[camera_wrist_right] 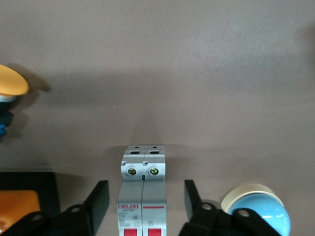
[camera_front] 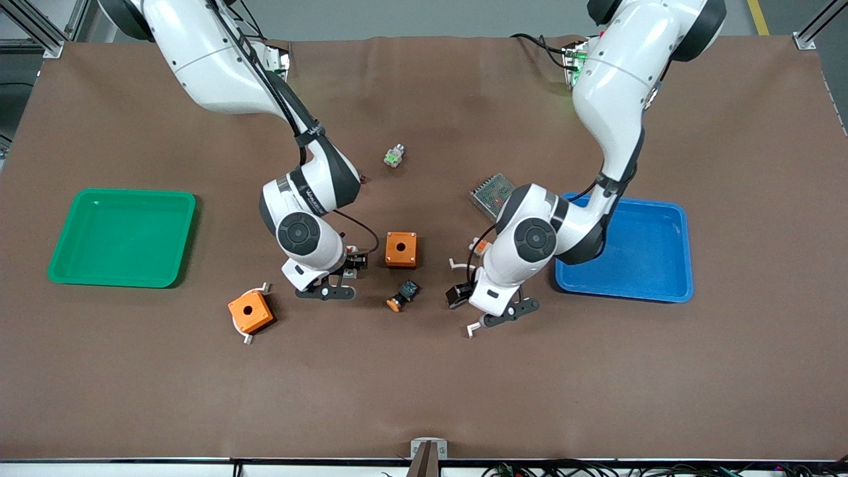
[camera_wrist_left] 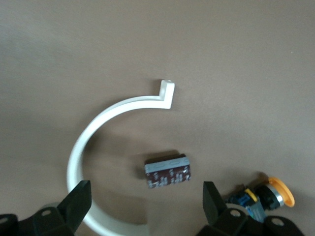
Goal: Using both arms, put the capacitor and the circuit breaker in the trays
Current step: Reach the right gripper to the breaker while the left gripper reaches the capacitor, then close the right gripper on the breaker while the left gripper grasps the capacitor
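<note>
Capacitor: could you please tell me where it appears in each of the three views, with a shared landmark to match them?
Front view: the capacitor is hidden under the left hand.
Left wrist view: low in the middle, between the open jaws.
Right wrist view: not in it.
Shared landmark: the orange-capped push button, in all three views.

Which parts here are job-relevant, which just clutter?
Job: capacitor under open left hand; circuit breaker under open right hand.
Lying about: orange box, second orange box, push button, white curved bracket, small green part, meshed module, green tray, blue tray (maybe drop-offs).
</note>
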Robot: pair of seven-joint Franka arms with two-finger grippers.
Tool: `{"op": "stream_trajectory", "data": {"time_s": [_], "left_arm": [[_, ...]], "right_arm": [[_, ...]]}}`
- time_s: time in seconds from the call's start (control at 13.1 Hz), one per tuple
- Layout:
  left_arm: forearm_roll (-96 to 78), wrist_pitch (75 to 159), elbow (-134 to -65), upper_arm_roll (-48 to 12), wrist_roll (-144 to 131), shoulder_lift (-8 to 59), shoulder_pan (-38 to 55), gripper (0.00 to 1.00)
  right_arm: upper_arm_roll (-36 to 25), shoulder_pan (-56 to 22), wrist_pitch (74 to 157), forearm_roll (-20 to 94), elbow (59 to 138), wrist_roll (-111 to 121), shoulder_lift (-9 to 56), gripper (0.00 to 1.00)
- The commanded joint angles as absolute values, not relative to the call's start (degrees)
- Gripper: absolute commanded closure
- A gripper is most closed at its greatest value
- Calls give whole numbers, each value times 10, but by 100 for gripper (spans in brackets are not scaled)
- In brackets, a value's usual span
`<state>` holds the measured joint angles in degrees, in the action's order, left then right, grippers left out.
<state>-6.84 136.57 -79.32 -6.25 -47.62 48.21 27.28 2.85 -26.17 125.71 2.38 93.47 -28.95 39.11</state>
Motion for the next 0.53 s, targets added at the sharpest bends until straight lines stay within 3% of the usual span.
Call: {"op": "stream_trajectory", "data": {"time_s": [0.0, 0.08, 0.15, 0.46], "left_arm": [[-71, 1387, -752, -54, -497, 523, 290, 0], [-71, 1388, -749, -52, -504, 530, 298, 0], [-71, 1388, -747, -43, -505, 532, 305, 0], [-72, 1411, -738, -4, -518, 555, 345, 0]], "right_arm": [[25, -273, 1268, 20, 922, -296, 412, 73], [25, -270, 1265, 20, 919, -296, 411, 91], [25, -264, 1262, 21, 918, -289, 409, 96], [24, -259, 1243, 20, 903, -287, 393, 100]]}}
